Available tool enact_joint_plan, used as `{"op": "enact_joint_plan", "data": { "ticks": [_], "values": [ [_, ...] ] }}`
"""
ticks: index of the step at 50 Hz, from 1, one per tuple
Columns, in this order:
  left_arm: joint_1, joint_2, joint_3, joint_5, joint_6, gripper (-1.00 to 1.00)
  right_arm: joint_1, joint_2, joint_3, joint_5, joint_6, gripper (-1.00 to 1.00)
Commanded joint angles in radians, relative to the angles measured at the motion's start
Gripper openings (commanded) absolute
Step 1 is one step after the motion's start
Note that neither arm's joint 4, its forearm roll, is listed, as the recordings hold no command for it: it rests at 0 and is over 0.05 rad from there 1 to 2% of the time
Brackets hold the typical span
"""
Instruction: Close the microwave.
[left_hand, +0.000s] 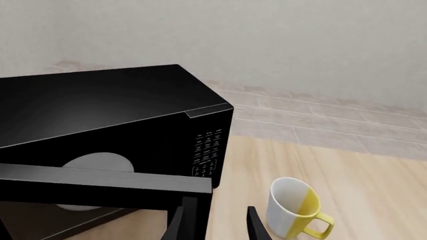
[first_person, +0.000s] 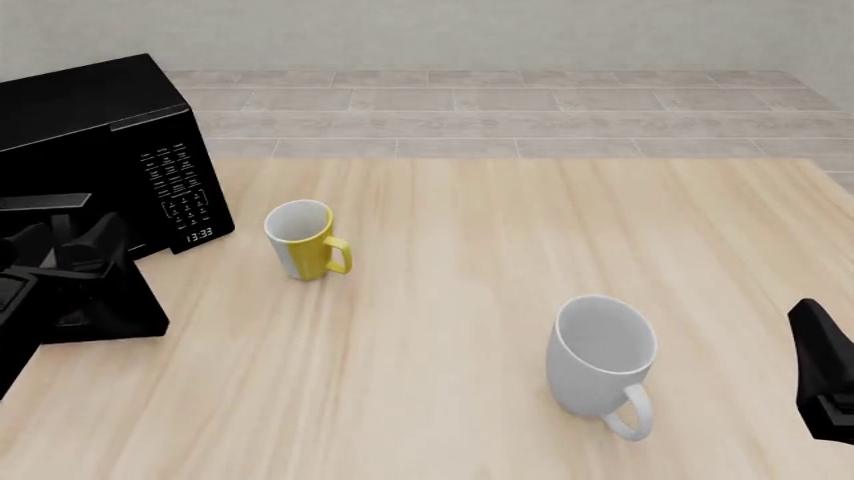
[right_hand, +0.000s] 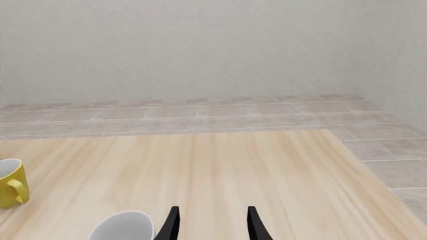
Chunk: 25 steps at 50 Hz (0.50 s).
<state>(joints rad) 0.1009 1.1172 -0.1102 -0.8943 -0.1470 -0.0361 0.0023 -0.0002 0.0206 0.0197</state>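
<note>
The microwave stands at the table's far left, its door swung out toward the arms. The left gripper, open and empty, is just beside the door's free edge. The right gripper, open and empty, is well apart.
</note>
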Motion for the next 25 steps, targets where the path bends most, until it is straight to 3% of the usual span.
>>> {"op": "enact_joint_plan", "data": {
  "ticks": [1, 16, 25],
  "values": [
    [0.009, 0.137, -0.036, 0.079, 0.017, 1.0, 0.008, -0.001, 0.0, -0.001, 0.003, 1.0],
    [-0.016, 0.145, -0.177, 0.212, 0.052, 1.0, 0.02, -0.001, 0.0, -0.017, 0.001, 1.0],
    [-0.029, 0.226, -0.256, 0.237, 0.055, 1.0, 0.026, -0.002, 0.0, -0.038, 0.003, 1.0]
  ]
}}
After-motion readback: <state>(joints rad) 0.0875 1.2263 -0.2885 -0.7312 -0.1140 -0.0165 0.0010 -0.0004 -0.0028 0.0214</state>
